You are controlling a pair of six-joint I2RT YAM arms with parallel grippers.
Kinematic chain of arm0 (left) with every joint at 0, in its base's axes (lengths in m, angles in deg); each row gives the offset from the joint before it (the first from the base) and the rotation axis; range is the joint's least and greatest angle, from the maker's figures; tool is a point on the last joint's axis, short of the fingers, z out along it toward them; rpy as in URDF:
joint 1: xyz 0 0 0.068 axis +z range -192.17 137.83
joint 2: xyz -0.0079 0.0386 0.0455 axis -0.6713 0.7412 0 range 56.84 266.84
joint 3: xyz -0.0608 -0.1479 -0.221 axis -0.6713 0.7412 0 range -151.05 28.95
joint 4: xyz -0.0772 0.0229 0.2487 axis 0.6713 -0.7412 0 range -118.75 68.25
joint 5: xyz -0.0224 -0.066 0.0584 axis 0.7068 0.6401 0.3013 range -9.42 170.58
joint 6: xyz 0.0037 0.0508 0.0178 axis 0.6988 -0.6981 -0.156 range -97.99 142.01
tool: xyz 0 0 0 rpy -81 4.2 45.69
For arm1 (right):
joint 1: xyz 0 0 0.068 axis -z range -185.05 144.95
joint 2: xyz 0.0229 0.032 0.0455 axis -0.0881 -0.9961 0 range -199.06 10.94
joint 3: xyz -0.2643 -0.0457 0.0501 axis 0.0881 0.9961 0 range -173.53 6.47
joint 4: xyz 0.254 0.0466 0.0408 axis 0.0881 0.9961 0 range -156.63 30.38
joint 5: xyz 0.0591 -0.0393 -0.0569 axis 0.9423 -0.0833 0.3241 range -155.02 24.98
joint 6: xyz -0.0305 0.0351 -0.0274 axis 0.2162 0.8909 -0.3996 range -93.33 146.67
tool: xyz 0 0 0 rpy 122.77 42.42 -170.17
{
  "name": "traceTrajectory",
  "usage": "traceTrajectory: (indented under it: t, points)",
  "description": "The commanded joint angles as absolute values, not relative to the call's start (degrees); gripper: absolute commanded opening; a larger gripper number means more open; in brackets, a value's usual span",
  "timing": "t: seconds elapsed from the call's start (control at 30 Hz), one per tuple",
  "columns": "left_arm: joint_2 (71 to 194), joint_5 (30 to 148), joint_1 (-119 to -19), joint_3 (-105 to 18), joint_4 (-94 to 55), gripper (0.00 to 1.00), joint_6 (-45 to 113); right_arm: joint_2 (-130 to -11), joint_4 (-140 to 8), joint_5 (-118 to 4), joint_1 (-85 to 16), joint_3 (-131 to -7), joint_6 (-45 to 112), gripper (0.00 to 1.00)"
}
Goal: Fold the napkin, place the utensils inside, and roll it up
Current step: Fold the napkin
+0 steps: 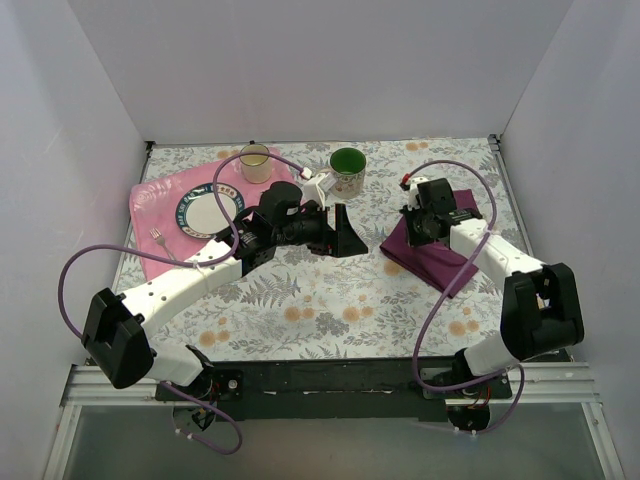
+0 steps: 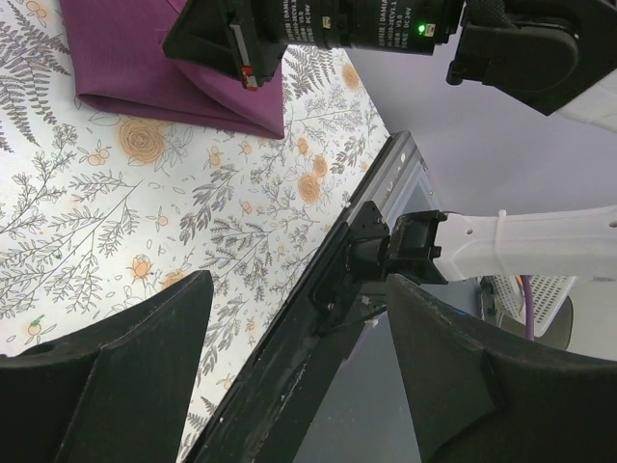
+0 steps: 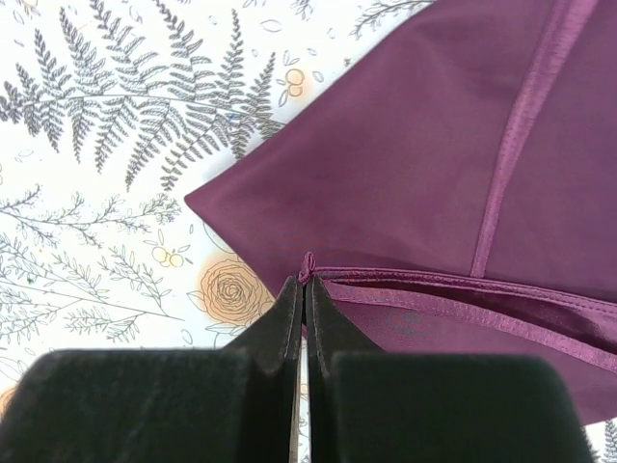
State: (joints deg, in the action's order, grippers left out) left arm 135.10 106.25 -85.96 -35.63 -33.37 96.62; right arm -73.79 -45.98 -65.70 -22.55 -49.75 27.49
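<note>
The dark purple napkin (image 1: pixel 440 258) lies partly folded on the floral tablecloth at the right; it also shows in the right wrist view (image 3: pixel 415 164) and the left wrist view (image 2: pixel 164 58). My right gripper (image 1: pixel 412 238) (image 3: pixel 306 287) is shut, pinching the hemmed corner of the napkin's upper layer at its left end. My left gripper (image 1: pixel 343 232) (image 2: pixel 299 357) is open and empty, held above the table's middle, left of the napkin. A silver fork (image 1: pixel 160 241) lies on the pink mat at the left. I cannot see the spoon.
A pink mat (image 1: pixel 150 205) at the back left holds a white plate with a dark rim (image 1: pixel 210 211). A pale cup (image 1: pixel 255 162) and a green-lined mug (image 1: pixel 347 171) stand at the back. White walls enclose the table.
</note>
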Motion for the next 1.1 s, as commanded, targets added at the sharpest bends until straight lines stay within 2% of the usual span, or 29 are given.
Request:
traceTrajectory:
  t: [0.0,1.0,1.03,1.07]
  points:
    - [134.5,107.1,-85.4,-37.8,-33.5,0.72,96.1,-76.1,-46.3,-65.4,-24.3,-52.9,24.8,0.01]
    - [134.3,108.4,-84.2,-36.1,-33.4,0.72,96.1,-85.7,-44.9,-61.9,-28.6,-57.3,21.0,0.01]
    - [134.4,108.2,-84.2,-36.0,-33.3,0.72,96.1,-85.4,-45.3,-62.1,-28.6,-57.2,21.2,0.03]
    - [134.4,108.1,-84.2,-35.7,-33.1,0.72,96.1,-85.2,-45.4,-62.1,-28.6,-57.0,22.3,0.15]
